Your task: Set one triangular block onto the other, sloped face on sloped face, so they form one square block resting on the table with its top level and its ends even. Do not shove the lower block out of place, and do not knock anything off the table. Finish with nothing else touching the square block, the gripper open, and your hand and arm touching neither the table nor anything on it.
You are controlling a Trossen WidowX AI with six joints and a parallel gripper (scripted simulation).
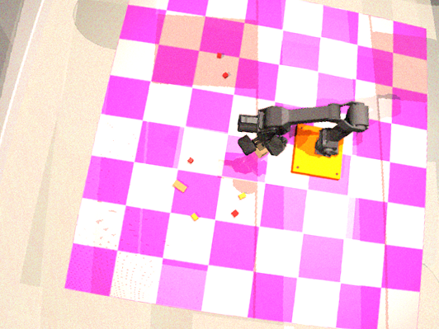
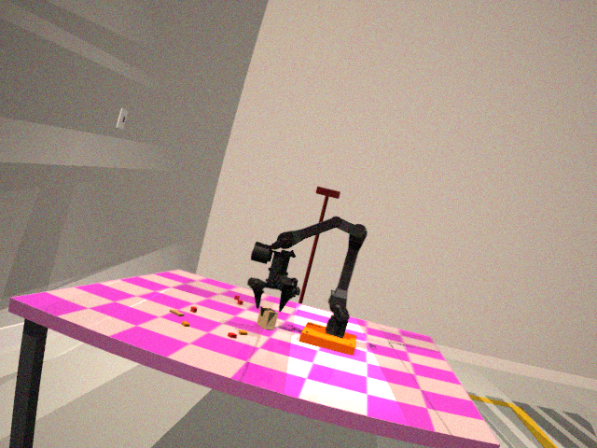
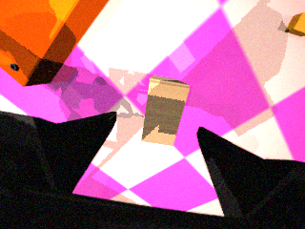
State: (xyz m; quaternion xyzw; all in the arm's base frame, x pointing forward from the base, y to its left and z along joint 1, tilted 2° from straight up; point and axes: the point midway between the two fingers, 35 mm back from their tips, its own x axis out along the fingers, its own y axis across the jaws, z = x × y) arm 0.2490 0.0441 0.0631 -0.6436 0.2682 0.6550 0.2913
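Note:
The two tan triangular blocks [image 1: 261, 152] [image 2: 267, 318] [image 3: 164, 112] stand together as one small square block on the pink-and-white checkered table [image 1: 316, 259] [image 2: 337, 385], just left of the arm's base. Its top looks level; I cannot make out the seam between the halves. My gripper [image 1: 262, 146] [image 2: 269, 305] [image 3: 157, 123] is open wide. It hangs straight over the block, fingertips a little above its top, one to each side, touching nothing.
The arm's orange base plate [image 1: 317, 162] [image 2: 327, 340] [image 3: 29, 38] sits close to the right of the block. Small red cubes [image 1: 190, 160] [image 1: 234, 213], yellow cubes [image 1: 241, 195] [image 1: 194, 216] and a tan bar [image 1: 179, 186] lie scattered to the front left. A red pole [image 2: 320, 226] stands behind the table.

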